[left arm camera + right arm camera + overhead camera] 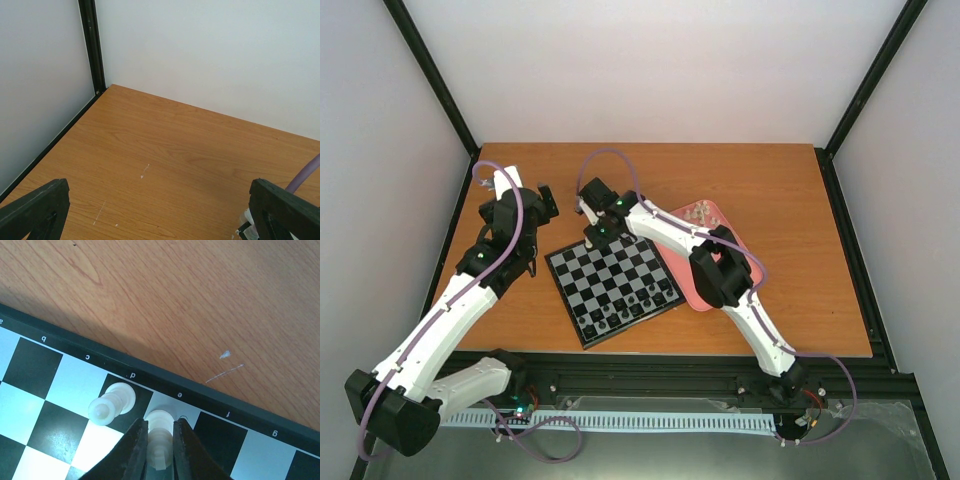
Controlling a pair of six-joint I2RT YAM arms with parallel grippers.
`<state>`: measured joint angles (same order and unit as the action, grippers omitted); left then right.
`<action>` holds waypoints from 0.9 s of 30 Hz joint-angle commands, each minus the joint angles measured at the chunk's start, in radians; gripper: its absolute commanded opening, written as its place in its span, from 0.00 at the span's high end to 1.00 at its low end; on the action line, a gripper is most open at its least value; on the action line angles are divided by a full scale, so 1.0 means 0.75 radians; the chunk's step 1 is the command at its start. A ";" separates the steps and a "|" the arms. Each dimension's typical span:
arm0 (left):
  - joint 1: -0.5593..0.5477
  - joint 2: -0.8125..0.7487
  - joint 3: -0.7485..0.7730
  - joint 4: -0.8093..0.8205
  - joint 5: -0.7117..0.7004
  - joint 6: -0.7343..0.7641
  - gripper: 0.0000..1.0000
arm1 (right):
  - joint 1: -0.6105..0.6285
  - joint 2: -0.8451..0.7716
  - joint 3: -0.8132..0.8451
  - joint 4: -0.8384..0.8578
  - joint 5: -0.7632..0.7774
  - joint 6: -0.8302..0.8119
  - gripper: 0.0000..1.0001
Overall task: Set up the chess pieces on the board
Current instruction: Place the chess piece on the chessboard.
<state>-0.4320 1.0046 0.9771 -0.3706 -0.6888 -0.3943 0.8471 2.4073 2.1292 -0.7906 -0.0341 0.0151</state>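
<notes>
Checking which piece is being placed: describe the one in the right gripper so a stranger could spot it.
Find the chessboard and go to its far, lettered edge. On the light square by the letter e is a white chess piece, pinched between the black fingers of the right gripper. The second white piece beside it, on the dark d square, is untouched.

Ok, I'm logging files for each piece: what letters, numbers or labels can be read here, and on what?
"b", on the board frame
"c", same frame
"d", same frame
"e", same frame, beside the white chess piece in the right pincer
"f", same frame
"g", same frame
A further letter at the left edge is cut off.
Top view: board lettering too small to read.
</notes>
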 commanded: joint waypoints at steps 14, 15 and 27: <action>0.009 -0.008 0.015 0.018 -0.009 -0.017 0.00 | 0.012 -0.017 -0.001 -0.011 0.039 -0.020 0.68; 0.009 -0.007 0.016 0.017 -0.010 -0.016 0.00 | 0.012 -0.032 -0.016 0.000 0.040 -0.020 0.67; 0.009 -0.005 0.016 0.018 -0.005 -0.018 0.00 | 0.012 -0.263 -0.229 0.105 0.026 -0.043 0.61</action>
<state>-0.4320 1.0046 0.9771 -0.3706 -0.6884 -0.3946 0.8471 2.3260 2.0006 -0.7616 -0.0124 -0.0021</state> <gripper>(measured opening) 0.998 0.384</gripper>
